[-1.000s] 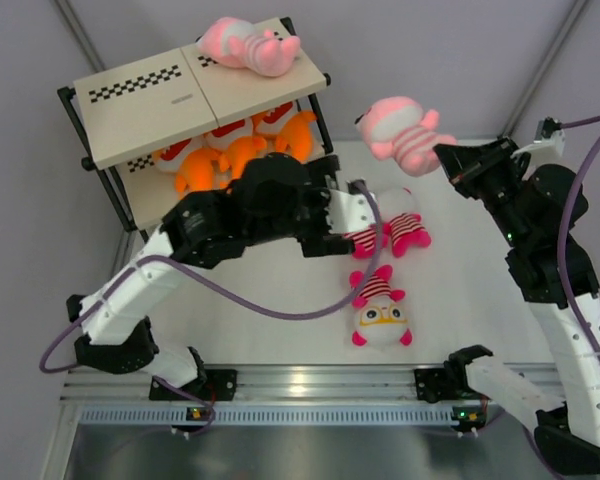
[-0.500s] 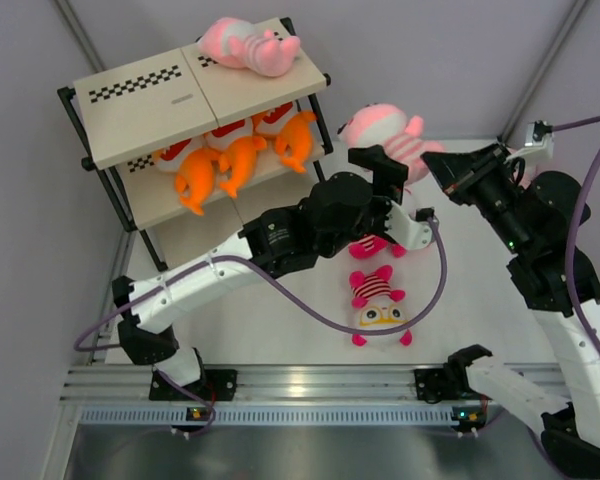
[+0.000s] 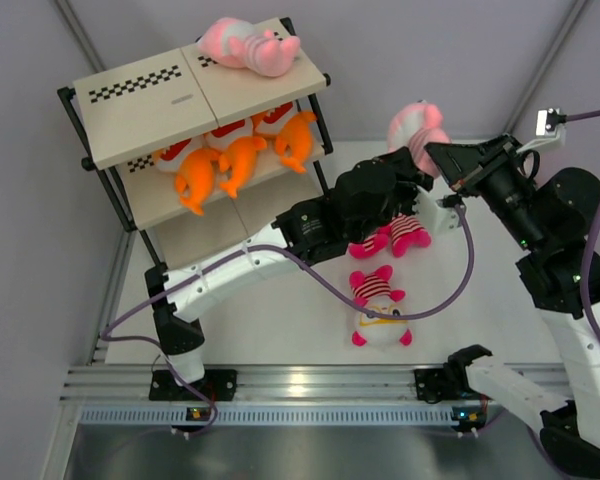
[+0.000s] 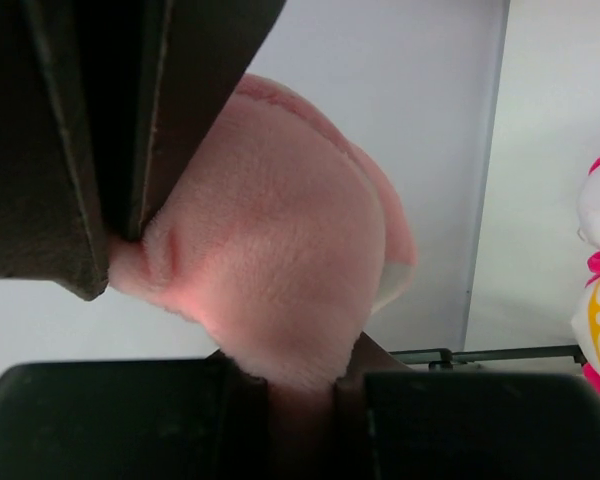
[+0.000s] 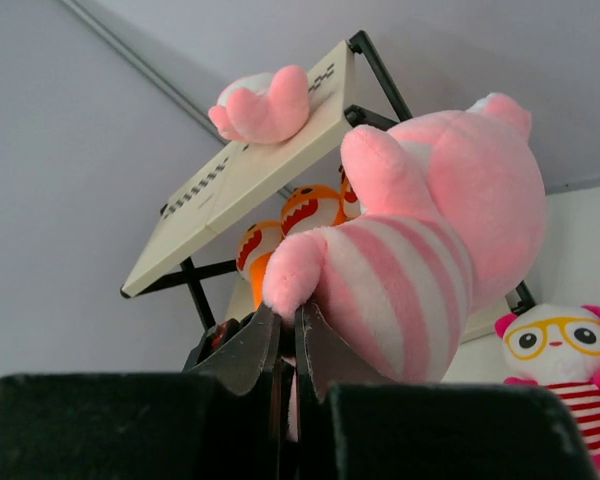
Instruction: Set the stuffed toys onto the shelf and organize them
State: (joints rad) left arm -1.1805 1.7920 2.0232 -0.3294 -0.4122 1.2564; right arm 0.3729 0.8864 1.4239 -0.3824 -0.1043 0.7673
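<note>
Toy (image 3: 248, 46) atop shelf (image 3: 140, 110), three toys (image 3: 235, 150) beneath

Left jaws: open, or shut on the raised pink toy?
Shut on it. The left wrist view shows the pink toy pinched between the closed left jaws. The right jaws grip its foot as well.

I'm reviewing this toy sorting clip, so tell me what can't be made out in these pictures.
Left wrist view: which part of the pink toy the left hand pinches; too close.
Top view: much of the shelf's lowest board, covered by boards above; the striped toy's head, under the left arm.
Right wrist view: the glasses toy, cut off by the right edge.
</note>
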